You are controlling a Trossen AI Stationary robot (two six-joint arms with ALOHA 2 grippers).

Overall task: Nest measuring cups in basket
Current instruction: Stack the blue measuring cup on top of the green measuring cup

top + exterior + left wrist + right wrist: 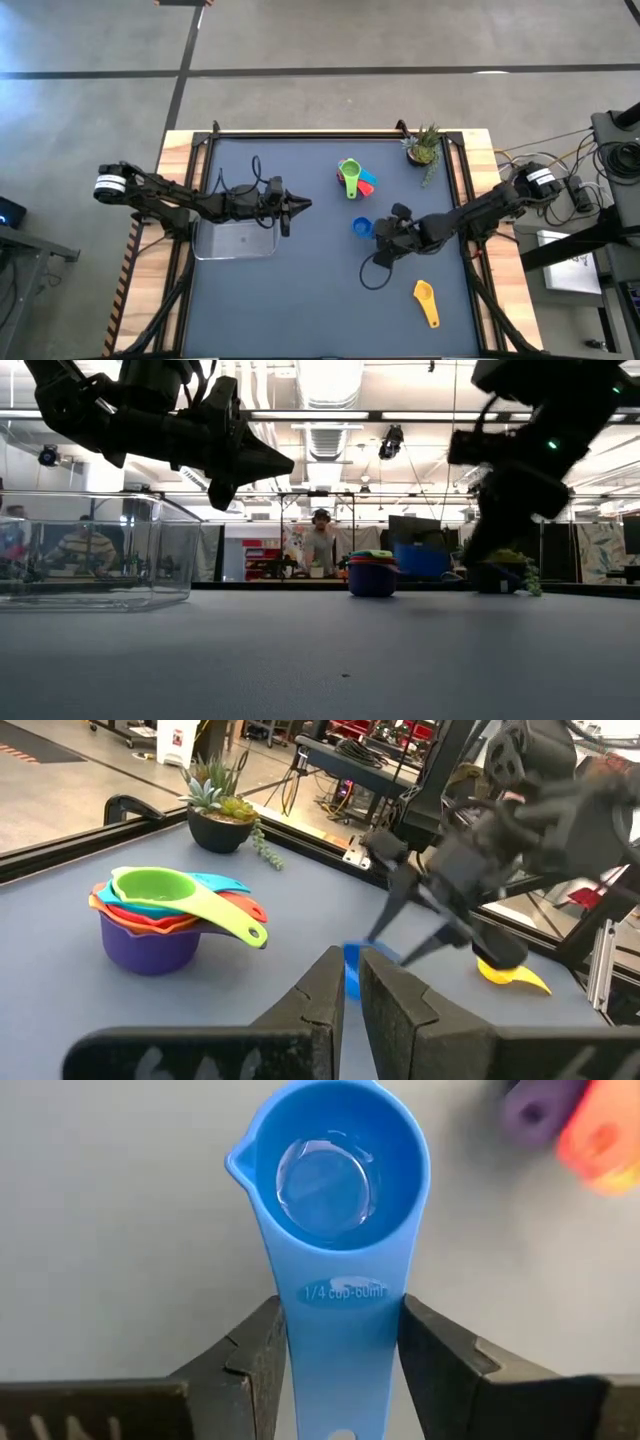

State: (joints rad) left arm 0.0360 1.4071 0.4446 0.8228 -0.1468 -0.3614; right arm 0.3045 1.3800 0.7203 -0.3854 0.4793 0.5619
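A stack of nested measuring cups [352,178] [160,915] stands on its purple bottom bowl at the table's far middle, with the lime green cup on top. The blue cup [361,228] [335,1170] is in my right gripper [380,233] [340,1320], near the table's middle. A yellow cup [426,301] [510,970] lies on the mat near the right front. The clear basket [237,242] [90,550] sits at the left. My left gripper [305,206] [350,982] hovers shut just right of the basket, holding nothing. My right gripper pinches the blue cup's flat handle [340,1330] by its two long edges, one finger on each side. The fingers come from the table's right and lie along the handle. The bowl [330,1175] points away from them, mouth up. In the low view the cup [420,559] hangs clear of the table.
A small potted plant [424,147] [222,815] stands at the far right corner. Black rails edge the dark mat [300,300]. Bare mat lies along the near side. People sit in the room beyond the table.
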